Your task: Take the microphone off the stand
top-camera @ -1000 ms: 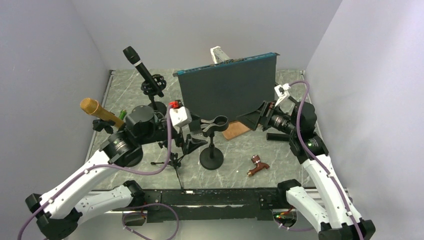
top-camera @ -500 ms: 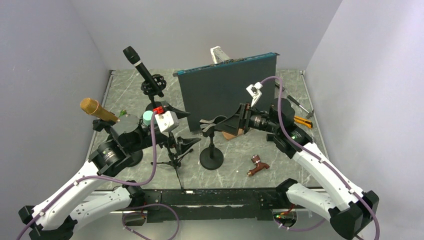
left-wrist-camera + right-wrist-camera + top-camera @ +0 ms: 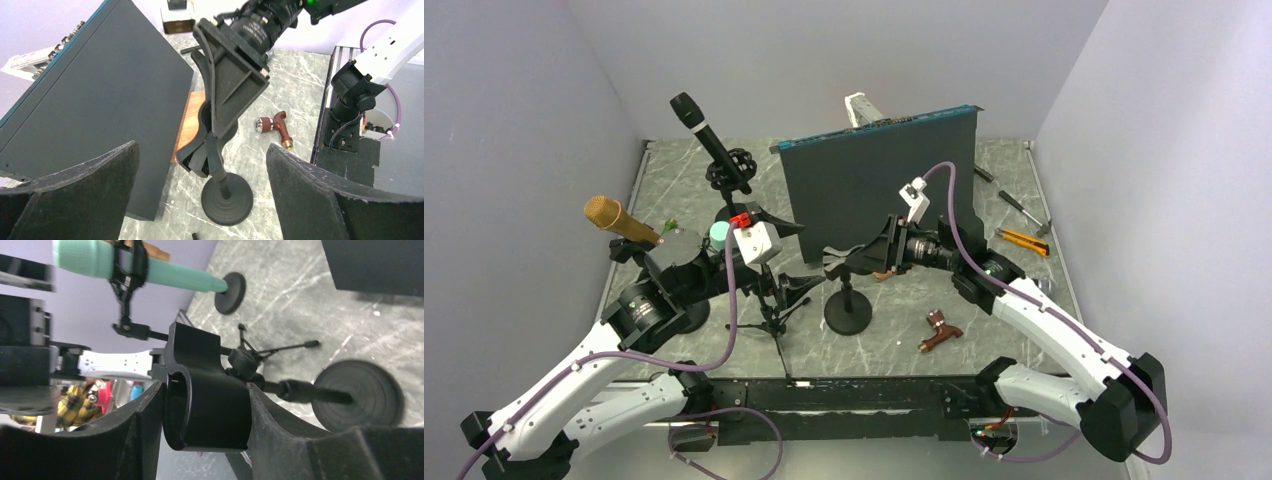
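Right claw point(image 3: 842, 262) tight on clip point(image 3: 207, 395), left claw point(image 3: 202, 162) spread; marbled tabletop point(image 3: 894, 312), lilac walls point(image 3: 824, 60).

Left end effector point(image 3: 201, 146) spread wide at frame bottom. Beyond it: stand point(image 3: 227, 197) on worktop point(image 3: 290, 90), right end effector point(image 3: 212, 127) clamped on its clip point(image 3: 200, 155). Panel point(image 3: 90, 95) left, brown tool point(image 3: 274, 127) right.

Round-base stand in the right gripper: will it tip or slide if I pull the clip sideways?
Likely tips: the right gripper holds the clip high on a thin pole above a small round base. The base may also slide on the smooth tabletop.
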Tool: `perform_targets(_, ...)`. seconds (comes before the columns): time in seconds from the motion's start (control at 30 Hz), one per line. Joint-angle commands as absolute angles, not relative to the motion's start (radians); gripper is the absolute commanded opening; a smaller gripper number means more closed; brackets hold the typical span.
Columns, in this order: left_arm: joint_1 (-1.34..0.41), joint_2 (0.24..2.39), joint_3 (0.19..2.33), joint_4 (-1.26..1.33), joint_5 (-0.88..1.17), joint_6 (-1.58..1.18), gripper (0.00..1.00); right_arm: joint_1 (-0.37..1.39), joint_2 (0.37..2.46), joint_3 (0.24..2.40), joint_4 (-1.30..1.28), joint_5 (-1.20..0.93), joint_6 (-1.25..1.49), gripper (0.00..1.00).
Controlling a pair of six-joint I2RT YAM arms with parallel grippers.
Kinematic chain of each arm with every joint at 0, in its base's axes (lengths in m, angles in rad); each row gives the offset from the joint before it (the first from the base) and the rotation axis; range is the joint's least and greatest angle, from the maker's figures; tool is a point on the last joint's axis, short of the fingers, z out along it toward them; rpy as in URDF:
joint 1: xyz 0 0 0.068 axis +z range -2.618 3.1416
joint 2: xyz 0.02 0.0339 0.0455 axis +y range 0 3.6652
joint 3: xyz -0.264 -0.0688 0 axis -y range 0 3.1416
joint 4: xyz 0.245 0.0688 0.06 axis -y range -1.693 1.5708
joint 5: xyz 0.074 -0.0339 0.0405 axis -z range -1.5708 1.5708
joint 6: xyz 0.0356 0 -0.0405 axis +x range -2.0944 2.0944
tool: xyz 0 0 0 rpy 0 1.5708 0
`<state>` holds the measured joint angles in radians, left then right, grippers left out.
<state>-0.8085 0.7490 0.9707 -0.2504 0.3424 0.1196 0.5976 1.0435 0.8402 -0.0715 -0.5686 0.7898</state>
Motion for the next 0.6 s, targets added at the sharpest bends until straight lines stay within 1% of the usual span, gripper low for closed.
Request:
perform_targets(0.0,-0.811,0.735,0.975,-0.209,0.351,0.130,0.99,0.599,1.039,0.760,-0.044,-0.526,0.792,0.42)
perform_targets(0.07,-0.811,0.733,0.974,-0.208,0.350,0.130,0.99,0.600,1.041,0.724,-0.037,-0.530,0.799,0.36)
perform_targets(0.27,-0.811,0.737,0.974,-0.204,0.358,0.123,0.99,0.600,1.051,0.651,0.036,-0.553,0.817,0.31)
perform_targets(0.4,-0.811,0.738,0.970,-0.202,0.353,0.123,1.00,0.601,1.049,0.701,0.042,-0.535,0.813,0.20)
perform_targets(0.47,-0.811,0.737,0.971,-0.205,0.348,0.127,0.99,0.597,1.026,0.734,0.009,-0.473,0.797,0.15)
perform_targets(0.57,-0.811,0.732,0.970,-0.205,0.345,0.126,0.99,0.575,1.000,0.770,-0.058,-0.414,0.778,0.12)
